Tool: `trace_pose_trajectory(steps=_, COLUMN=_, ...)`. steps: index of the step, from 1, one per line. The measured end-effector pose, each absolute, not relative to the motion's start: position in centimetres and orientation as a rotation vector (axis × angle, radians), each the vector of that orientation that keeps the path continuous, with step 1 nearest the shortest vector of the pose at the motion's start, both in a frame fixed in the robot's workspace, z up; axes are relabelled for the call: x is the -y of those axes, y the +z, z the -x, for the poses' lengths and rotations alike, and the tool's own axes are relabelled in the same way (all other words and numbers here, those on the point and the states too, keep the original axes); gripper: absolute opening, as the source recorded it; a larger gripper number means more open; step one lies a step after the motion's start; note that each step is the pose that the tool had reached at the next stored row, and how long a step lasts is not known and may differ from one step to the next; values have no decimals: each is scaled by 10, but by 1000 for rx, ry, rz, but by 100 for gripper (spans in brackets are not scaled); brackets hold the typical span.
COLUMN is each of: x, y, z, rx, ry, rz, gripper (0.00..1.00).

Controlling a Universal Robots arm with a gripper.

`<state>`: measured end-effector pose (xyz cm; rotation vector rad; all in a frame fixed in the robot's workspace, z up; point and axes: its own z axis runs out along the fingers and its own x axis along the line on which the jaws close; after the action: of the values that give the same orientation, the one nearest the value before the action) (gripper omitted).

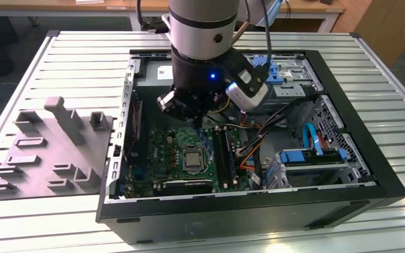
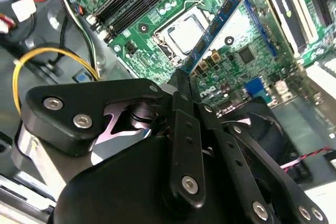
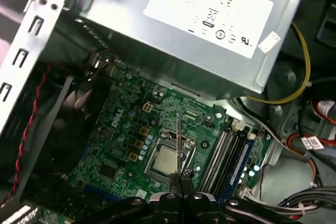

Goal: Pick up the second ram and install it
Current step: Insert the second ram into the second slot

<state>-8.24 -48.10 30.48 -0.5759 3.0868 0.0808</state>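
My gripper [image 1: 194, 118] hangs inside the open computer case [image 1: 259, 211], over the green motherboard [image 1: 167, 153]. It is shut on the second ram [image 2: 215, 24], a slim dark blue stick that reaches out from the fingertips above the CPU socket [image 2: 184, 32]. In the first wrist view the second ram [image 3: 178, 140] shows edge-on as a thin line rising from the gripper [image 3: 181, 182]. The long black memory slots [image 3: 223, 153] lie beside the socket, apart from the held stick. Another blue stick [image 3: 242, 156] sits in the outermost slot.
The silver power supply [image 3: 199, 30] and yellow cables [image 3: 302, 66] border the board. A black fan [image 3: 63, 124] sits at the case wall. Blue-latched drive bays [image 1: 315, 153] fill the exterior view's right. A grey parts fixture [image 1: 48, 153] lies on the slatted table outside the case.
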Motion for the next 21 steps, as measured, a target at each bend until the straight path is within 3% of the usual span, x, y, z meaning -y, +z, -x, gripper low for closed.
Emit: trace_pose_trajectory(steps=21, x=481, y=298, z=82, rx=-3131, ry=79, rz=23, gripper=12)
